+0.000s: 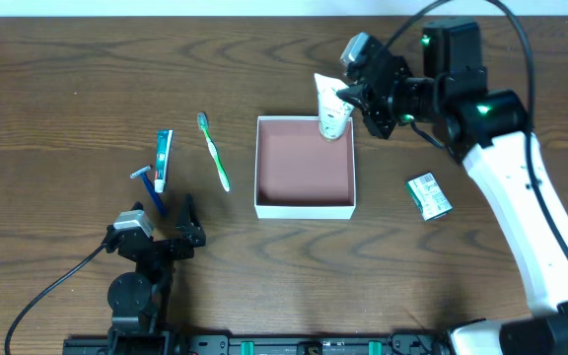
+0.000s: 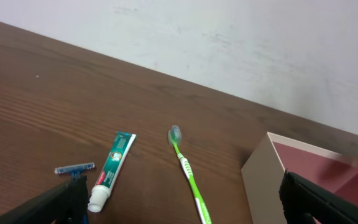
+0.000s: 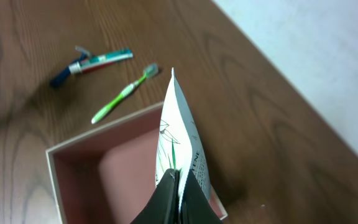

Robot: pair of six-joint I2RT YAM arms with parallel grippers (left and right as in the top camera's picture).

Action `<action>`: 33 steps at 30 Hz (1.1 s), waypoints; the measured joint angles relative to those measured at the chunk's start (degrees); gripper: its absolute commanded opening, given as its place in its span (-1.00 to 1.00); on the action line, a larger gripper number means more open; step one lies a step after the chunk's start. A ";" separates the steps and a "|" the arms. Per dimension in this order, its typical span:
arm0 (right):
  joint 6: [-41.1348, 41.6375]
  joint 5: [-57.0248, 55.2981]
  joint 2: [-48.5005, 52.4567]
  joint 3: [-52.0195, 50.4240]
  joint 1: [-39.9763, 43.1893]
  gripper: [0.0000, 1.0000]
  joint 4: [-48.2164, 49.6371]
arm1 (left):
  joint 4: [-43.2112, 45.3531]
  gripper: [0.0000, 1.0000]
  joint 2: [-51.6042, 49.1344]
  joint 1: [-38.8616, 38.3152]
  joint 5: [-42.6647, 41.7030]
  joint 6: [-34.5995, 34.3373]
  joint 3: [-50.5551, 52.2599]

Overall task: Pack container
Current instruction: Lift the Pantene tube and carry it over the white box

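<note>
- sitting near the middle of the table (image 1: 67, 59), the container (image 1: 299, 168) lies between the two arms, its far right corner under the right gripper (image 1: 360, 99).
- that gripper pinches a white tube (image 1: 332, 110) with green print, fingers pressed flat against its sides; the tube tapers to a thin edge away from the fingers.
- the tube hangs right at the container's far wall, not over the open floor, so a release here looks risky: it could catch the thin rim and tip outside, or end up leaning on the wall.
- the box looks light, so a tube or finger pushed against that wall might slide it across the wood.
- whether the tube's lower end already touches the floor or the rim cannot be told from these views.
- the container is square, shallow and open-topped, with thin white walls and a reddish-brown floor, bare apart from that corner.
- left of it, apart from its wall, lie a green toothbrush (image 1: 214, 151), then a toothpaste (image 1: 163, 160) and a blue razor (image 1: 148, 182) close together.
- right of it lies a small green-and-white carton (image 1: 429, 195).
- the left gripper (image 1: 174, 212) hovers near the razor, fingers spread wide and holding nothing.
</note>
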State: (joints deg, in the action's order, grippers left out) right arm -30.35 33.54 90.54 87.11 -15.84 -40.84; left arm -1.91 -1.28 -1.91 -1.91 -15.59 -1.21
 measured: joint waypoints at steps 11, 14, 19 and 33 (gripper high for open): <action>-4.42 -0.39 5.95 -0.02 0.02 -0.97 -2.38 | 0.00 0.96 0.00 0.00 -0.02 0.00 -0.02; -5.49 -0.46 7.13 -0.02 0.02 -0.98 -2.71 | 0.00 0.96 0.00 0.00 -0.02 0.00 -0.02; -7.58 -0.55 8.55 0.00 0.02 -0.97 -2.58 | 0.00 0.96 0.00 0.00 0.00 0.00 0.00; -9.66 -0.74 12.22 -0.02 0.02 -0.98 2.78 | 0.00 0.96 0.00 0.00 -0.02 0.00 -0.02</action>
State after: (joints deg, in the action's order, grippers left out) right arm -40.01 32.80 102.76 87.09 -15.81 -38.06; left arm -1.91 -1.28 -1.91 -1.93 -15.59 -1.23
